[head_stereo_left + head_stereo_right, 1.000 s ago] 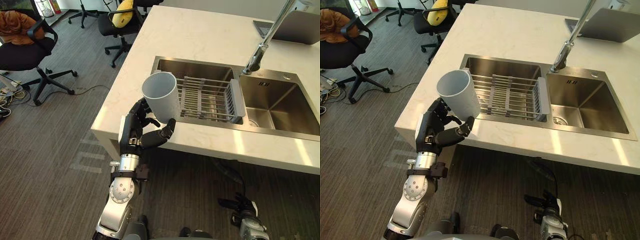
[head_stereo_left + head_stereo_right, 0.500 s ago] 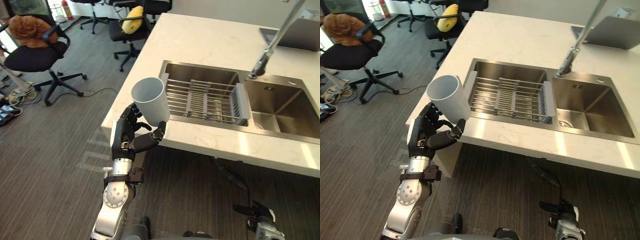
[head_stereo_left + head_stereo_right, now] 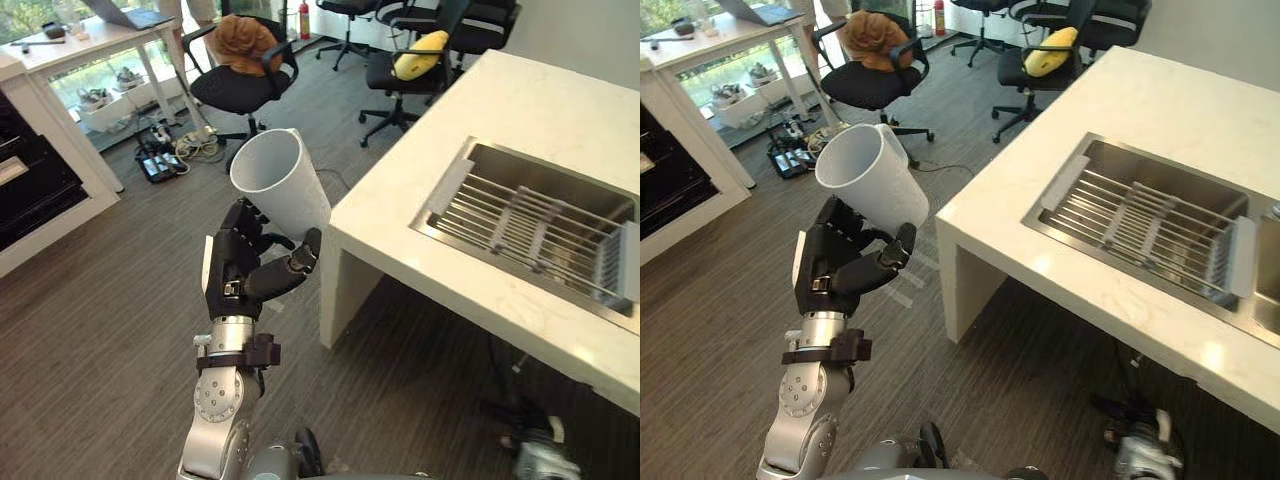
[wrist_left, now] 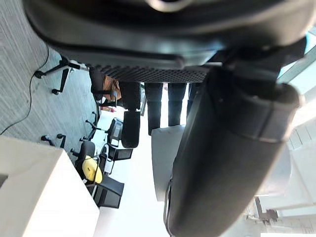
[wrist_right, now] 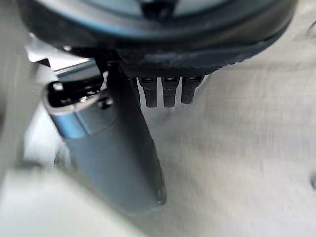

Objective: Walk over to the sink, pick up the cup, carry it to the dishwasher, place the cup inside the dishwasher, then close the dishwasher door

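Left of the middle, the left robot hand (image 3: 245, 275) is curled tight round the bottom of a pale grey cup (image 3: 280, 185). It holds the cup up over the floor, tipped, with the open end up. Above it stands a black office chair (image 3: 245, 85). On the right is the white tabletop (image 3: 540, 110) with a steel sink (image 3: 500, 162) and a wire rack (image 3: 535, 225) across it. The right robot hand (image 5: 163, 49) hangs loose at the lower right and holds nothing.

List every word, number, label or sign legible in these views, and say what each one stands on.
No text can be read in any view.
Cup, held in the left robot hand: plain side, no print showing.
Fire extinguisher on the floor beyond the chairs: any label is too small to read.
Counter: no markings to be seen.
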Controlling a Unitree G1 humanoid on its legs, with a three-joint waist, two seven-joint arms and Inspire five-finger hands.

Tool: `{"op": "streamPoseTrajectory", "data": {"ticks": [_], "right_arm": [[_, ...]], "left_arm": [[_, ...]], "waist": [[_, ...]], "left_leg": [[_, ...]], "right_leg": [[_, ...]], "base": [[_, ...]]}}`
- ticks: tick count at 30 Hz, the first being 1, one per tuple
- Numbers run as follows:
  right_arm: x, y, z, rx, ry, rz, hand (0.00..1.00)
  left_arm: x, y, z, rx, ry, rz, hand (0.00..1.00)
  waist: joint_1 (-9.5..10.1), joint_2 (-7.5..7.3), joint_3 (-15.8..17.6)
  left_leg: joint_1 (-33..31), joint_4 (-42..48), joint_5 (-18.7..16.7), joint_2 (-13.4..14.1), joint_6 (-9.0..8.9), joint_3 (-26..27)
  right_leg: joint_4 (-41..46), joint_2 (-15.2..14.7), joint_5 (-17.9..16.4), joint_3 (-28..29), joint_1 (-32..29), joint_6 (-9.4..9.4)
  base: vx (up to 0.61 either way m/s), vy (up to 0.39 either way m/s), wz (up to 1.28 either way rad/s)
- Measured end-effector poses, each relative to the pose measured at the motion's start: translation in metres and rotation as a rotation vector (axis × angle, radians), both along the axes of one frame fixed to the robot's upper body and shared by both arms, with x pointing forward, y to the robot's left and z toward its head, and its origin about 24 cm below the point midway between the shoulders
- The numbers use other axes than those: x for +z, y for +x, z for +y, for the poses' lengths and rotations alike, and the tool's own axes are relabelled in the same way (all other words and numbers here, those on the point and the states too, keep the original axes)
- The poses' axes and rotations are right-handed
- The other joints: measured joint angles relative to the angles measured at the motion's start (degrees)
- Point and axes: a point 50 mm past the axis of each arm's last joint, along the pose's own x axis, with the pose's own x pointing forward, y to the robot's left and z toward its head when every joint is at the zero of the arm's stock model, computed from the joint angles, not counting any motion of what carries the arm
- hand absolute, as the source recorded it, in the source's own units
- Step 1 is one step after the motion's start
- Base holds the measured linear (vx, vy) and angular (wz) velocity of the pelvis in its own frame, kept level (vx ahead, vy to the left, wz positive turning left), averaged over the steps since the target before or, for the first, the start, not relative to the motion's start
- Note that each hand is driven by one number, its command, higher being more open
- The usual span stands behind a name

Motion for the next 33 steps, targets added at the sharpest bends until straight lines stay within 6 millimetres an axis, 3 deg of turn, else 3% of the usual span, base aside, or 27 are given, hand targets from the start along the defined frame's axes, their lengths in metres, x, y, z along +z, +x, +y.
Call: {"op": "streamPoseTrajectory", "data": {"ticks": [1,3,5,8,11,14,16,19,27,33], "right_arm": [[-0.003,0.002,0.016,0.030,0.034,0.004,0.90],[-0.004,0.011,0.070,0.132,0.121,-0.032,0.90],[0.008,0.023,0.088,0.171,0.142,-0.131,0.90],[0.031,0.036,0.085,0.164,0.115,-0.281,0.90],[0.042,0.039,0.081,0.149,0.090,-0.346,0.90],[0.052,0.041,0.083,0.169,0.084,-0.394,0.90],[0.057,0.044,0.086,0.198,0.087,-0.421,0.90],[0.058,0.037,0.087,0.227,0.089,-0.425,0.90],[0.051,0.025,0.088,0.261,0.110,-0.390,0.90],[0.051,0.025,0.084,0.269,0.102,-0.388,0.90]], "left_arm": [[0.001,0.000,-0.002,-0.006,-0.003,-0.001,0.30],[0.009,-0.003,-0.007,-0.011,-0.009,-0.032,0.30],[0.018,-0.006,-0.009,-0.004,-0.034,-0.068,0.30],[0.030,-0.011,-0.010,-0.010,-0.057,-0.130,0.30],[0.034,-0.013,-0.009,-0.008,-0.065,-0.157,0.30],[0.032,-0.014,-0.011,-0.019,-0.067,-0.150,0.30],[0.027,-0.017,-0.010,-0.026,-0.065,-0.126,0.30],[0.019,-0.018,-0.012,-0.050,-0.068,-0.088,0.30],[-0.002,-0.015,-0.014,-0.068,-0.042,0.006,0.30],[-0.003,-0.016,-0.013,-0.070,-0.032,0.009,0.30]], "waist": [[-0.11,0.03,0.02],[-0.47,0.44,0.22],[-0.26,0.34,0.28],[-0.33,-0.10,0.13],[0.52,-1.76,-0.47],[0.81,-3.13,-1.36],[1.07,-2.95,-1.54],[1.30,-2.90,-2.60],[0.47,-1.08,-4.83],[-0.30,-0.02,-5.51]], "left_leg": [[0.36,-0.04,-0.14,-0.59,0.23,-1.23],[1.91,-0.44,-0.25,-2.34,0.30,-6.66],[3.37,-1.50,-0.19,-4.46,0.04,-9.73],[5.63,-2.53,0.15,-7.19,0.54,-13.78],[7.47,-3.60,0.12,-8.49,0.47,-15.49],[7.57,-3.61,-0.67,-8.47,-0.86,-16.33],[7.84,-3.48,-1.48,-7.11,-2.19,-17.04],[8.16,-3.93,-2.15,-5.59,-3.29,-18.46],[9.97,-6.66,-2.00,-4.48,-3.13,-19.61],[10.06,-7.66,-1.24,-4.85,-2.69,-20.43]], "right_leg": [[3.23,0.40,2.02,5.03,-1.73,-1.24],[9.37,6.29,-1.22,19.54,-6.32,0.47],[9.43,9.94,-4.38,26.18,-9.13,0.91],[1.72,14.55,-6.52,32.74,-11.12,2.08],[-5.13,14.81,-6.36,30.83,-10.82,1.89],[-12.80,15.28,-3.08,28.77,-8.17,0.79],[-16.83,16.72,-1.88,27.90,-5.90,2.06],[-20.50,18.47,-0.97,26.82,-3.96,1.19],[-25.50,20.11,0.56,26.46,-1.10,0.55],[-26.58,19.93,1.06,25.85,-0.71,0.72]], "base": [[0.20,0.132,1.18],[0.19,0.082,1.21],[0.19,0.042,1.10],[0.22,0.015,0.98],[0.22,-0.027,0.55],[0.17,-0.076,0.33],[0.15,-0.114,0.03],[0.11,-0.140,0.05],[0.08,-0.068,-0.02],[0.02,-0.015,0.06]]}}
